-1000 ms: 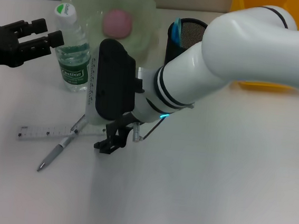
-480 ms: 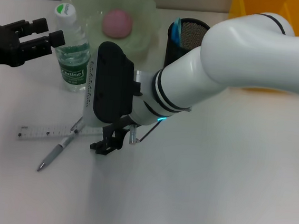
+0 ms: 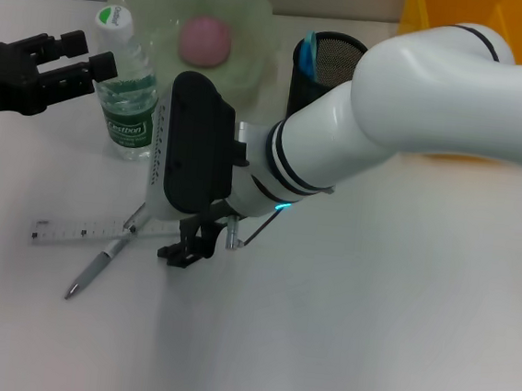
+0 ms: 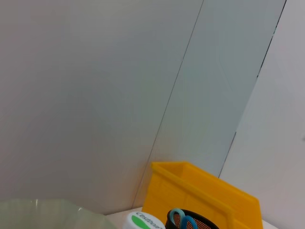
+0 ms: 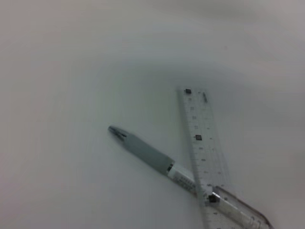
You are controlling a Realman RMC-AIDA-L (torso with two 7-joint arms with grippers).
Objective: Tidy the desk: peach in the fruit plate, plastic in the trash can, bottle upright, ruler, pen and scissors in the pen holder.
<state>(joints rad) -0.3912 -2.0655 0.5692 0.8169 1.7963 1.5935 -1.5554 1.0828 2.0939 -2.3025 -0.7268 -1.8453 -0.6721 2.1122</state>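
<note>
Right gripper — reaching across the desk toward 9 o'clock, hanging low just beside the ruler and pen. Its dark fingers are pointing down at the surface; whether they are spread or closed cannot be told, and nothing is showing between them.

Left gripper — hovering at 10 o'clock, fingers parted, holding nothing, tips right next to the cap of the bottle.

Ruler — lying flat at 8 o'clock, its near end hidden under the right arm. In the right wrist view the ruler is crossing over the pen, the two touching at one end.

Pen — lying slantwise, tip pointing toward 7 o'clock.

Bottle — standing upright, green label facing forward, just beside the plate.

Peach — sitting in the pale green plate at 11 o'clock.

Holder — black mesh, standing at 12 o'clock, partly behind the right arm; blue handles of scissors are poking out of it.

Yellow bin — standing at 1 o'clock, behind the arm.
</note>
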